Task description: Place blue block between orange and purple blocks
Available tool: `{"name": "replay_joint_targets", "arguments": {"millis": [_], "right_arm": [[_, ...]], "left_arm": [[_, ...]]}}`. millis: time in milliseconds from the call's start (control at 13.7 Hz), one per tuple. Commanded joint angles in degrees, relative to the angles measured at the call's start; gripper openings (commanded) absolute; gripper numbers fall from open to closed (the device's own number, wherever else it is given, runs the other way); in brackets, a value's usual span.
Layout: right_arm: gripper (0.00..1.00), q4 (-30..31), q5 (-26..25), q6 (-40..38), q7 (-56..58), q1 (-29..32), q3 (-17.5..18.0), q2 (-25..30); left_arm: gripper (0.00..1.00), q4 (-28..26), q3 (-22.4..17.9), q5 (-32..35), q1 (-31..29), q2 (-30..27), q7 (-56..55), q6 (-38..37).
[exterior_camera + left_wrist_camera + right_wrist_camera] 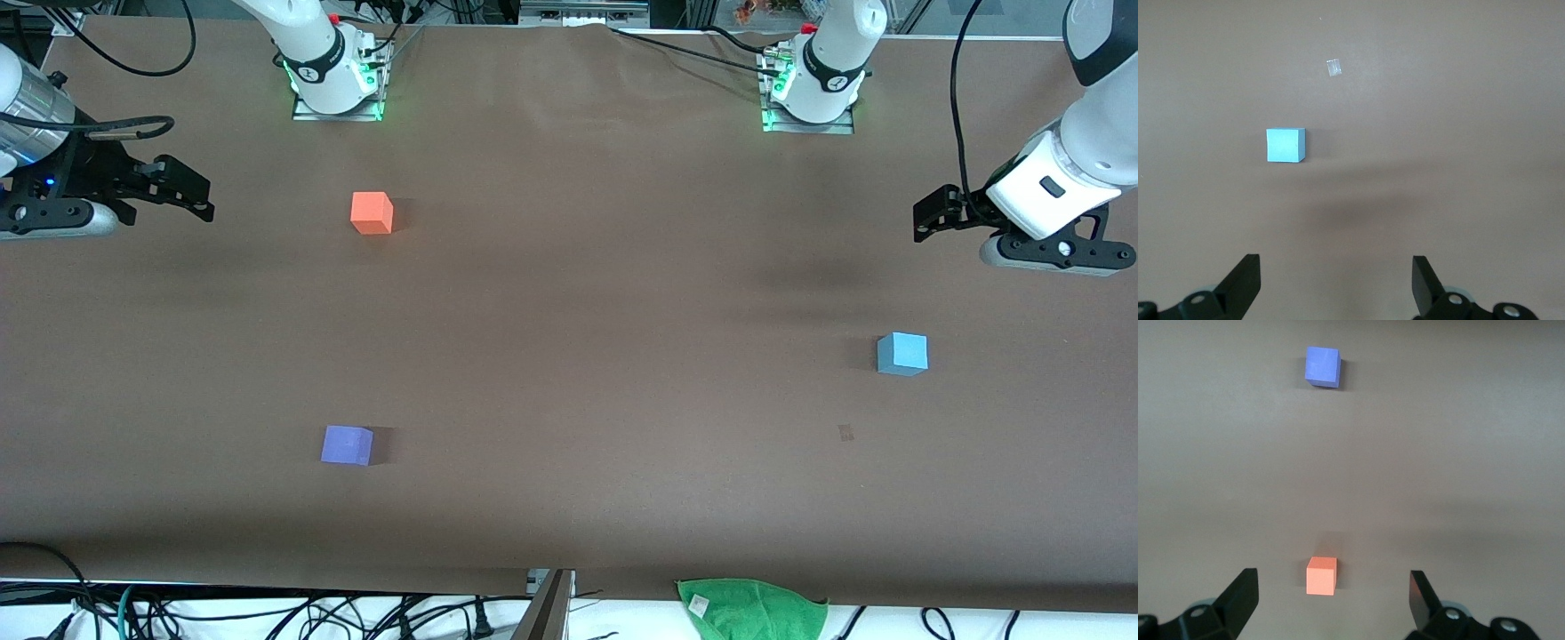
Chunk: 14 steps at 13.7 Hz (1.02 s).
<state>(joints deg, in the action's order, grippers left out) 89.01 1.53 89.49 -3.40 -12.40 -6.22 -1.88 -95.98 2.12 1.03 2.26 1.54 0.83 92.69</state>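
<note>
The light blue block [901, 353] lies on the brown table toward the left arm's end; it also shows in the left wrist view [1285, 145]. The orange block [372, 212] lies toward the right arm's end, and the purple block [347, 444] lies nearer the front camera than it, with a wide gap between them. Both show in the right wrist view, orange [1321, 575] and purple [1323, 367]. My left gripper [929, 218] [1336, 280] is open and empty, in the air, apart from the blue block. My right gripper [191, 191] [1333, 599] is open and empty, in the air beside the orange block.
A green cloth [751, 609] lies at the table's edge nearest the front camera. A small tape mark [845, 433] [1333, 67] is on the table near the blue block. Cables and a metal bar [547, 609] lie along that same edge.
</note>
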Motion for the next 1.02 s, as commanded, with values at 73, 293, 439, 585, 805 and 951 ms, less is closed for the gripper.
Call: {"name": "replay_joint_targets", "arguments": {"millis": [73,293,439,585,805,951], "right_arm": [[1.00,-1.2,-0.7,-0.2,0.7,-0.3,0.0,-0.6],[1.00,-1.1,-0.7,-0.3,0.9,0.0,0.0,-0.6],[1.00,-1.1,-0.7,-0.4,0.9,0.0,-0.1,-0.7],[1.00,-1.1,-0.7,-0.3,0.9,0.1,-0.1,-0.8],[1.00,-1.1,-0.7,-0.3,0.9,0.1,-0.1,-0.8],[1.00,-1.1,-0.7,-0.4,0.9,0.1,-0.1,-0.8]], "left_arm": [[1.00,2.6,-0.2,0.3,0.4,3.6,0.8,-1.0],[1.00,3.0,-0.3,0.8,-0.2,4.3,0.9,-0.8],[1.00,8.5,-0.5,3.4,-0.4,9.2,0.9,-0.7],[1.00,13.3,-1.0,3.8,-0.8,14.4,0.9,-0.8],[1.00,15.3,-1.2,3.1,-4.8,21.1,1.1,1.6],[1.00,15.1,-1.2,3.0,-6.0,24.6,1.1,5.3]]}}
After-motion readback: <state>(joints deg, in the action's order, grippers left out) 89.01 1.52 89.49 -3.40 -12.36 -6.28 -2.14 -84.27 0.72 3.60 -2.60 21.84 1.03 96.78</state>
